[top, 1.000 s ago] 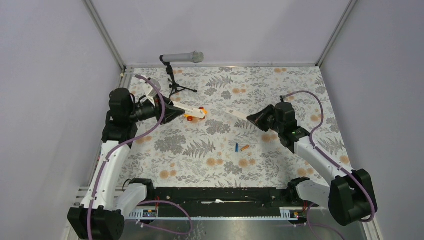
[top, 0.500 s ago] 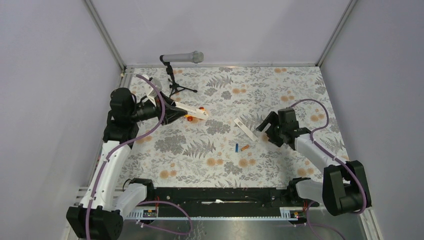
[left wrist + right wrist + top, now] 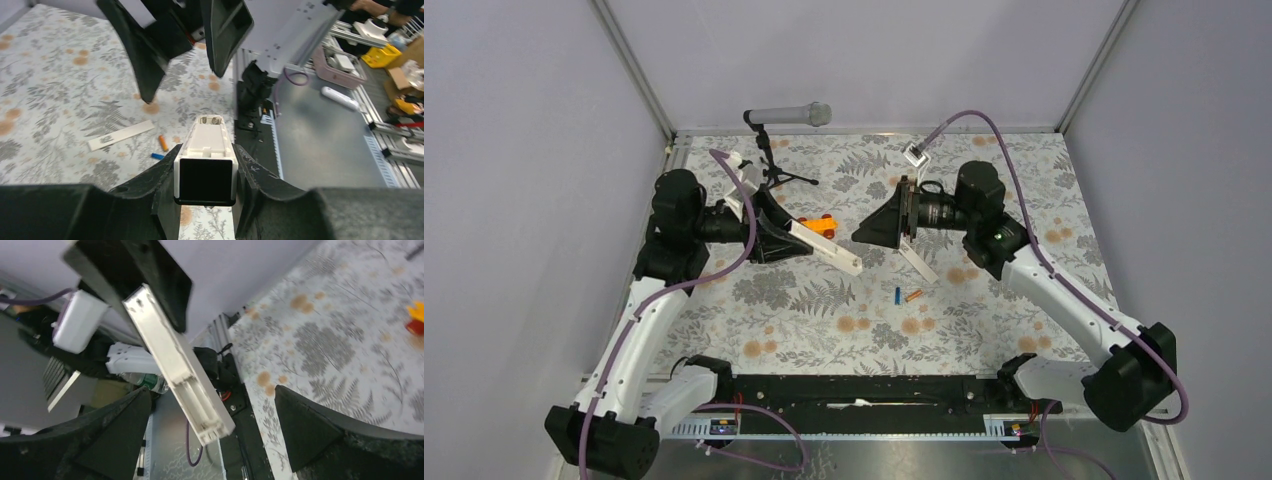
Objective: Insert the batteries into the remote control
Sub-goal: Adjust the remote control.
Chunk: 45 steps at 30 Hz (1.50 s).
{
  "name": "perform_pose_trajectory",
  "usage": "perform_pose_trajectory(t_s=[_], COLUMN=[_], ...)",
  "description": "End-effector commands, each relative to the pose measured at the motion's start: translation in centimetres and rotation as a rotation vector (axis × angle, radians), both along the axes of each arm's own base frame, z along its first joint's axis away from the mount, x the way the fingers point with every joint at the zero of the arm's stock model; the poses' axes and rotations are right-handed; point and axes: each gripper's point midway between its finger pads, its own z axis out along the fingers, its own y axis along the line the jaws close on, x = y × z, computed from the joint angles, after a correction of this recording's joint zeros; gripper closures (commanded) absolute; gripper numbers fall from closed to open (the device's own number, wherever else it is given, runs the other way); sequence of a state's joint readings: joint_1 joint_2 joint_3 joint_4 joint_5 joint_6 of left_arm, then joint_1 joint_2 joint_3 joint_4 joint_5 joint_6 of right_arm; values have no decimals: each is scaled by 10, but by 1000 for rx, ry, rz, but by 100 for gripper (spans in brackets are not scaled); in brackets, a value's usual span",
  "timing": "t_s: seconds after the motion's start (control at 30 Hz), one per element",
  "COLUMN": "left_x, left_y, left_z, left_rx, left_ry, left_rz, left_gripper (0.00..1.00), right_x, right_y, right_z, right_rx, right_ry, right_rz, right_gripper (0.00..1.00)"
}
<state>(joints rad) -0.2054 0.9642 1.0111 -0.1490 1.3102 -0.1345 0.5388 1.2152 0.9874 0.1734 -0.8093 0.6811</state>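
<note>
- White remote control (image 3: 826, 247): clamped at one end in the jaws of the left gripper (image 3: 786, 240), held clear of the counter (image 3: 984, 170), open battery bay facing up, free end aimed toward the right arm.
- Right gripper (image 3: 872, 230): just beyond the remote's free end, jaws spread wide, nothing between them.
- Back cover (image 3: 916, 262): flat on the floral counter, below the right gripper.
- Blue battery (image 3: 897, 296) and orange battery (image 3: 913, 295): on the counter close together, near the cover's near end.
- Toy car (image 3: 820, 225): just behind the remote.
- Microphone (image 3: 789, 115): at the far edge.
</note>
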Motion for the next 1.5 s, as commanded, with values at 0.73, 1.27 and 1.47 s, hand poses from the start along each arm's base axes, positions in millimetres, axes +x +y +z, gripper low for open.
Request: perform_pose_trajectory(t_s=[0.73, 1.27, 1.47], left_x=[-50, 38, 44], left_y=[0, 31, 29], left_z=[46, 38, 51], left_rx=[-46, -83, -305], left_ry=[-225, 2, 397], left_rz=[-248, 557, 626], left_gripper=[100, 1, 1], right_x=[-115, -57, -19], right_y=[40, 68, 57], right_z=[65, 62, 74], right_rx=[266, 180, 223], right_ry=[-59, -104, -155], right_rz=[761, 381, 25], right_gripper=[62, 93, 91])
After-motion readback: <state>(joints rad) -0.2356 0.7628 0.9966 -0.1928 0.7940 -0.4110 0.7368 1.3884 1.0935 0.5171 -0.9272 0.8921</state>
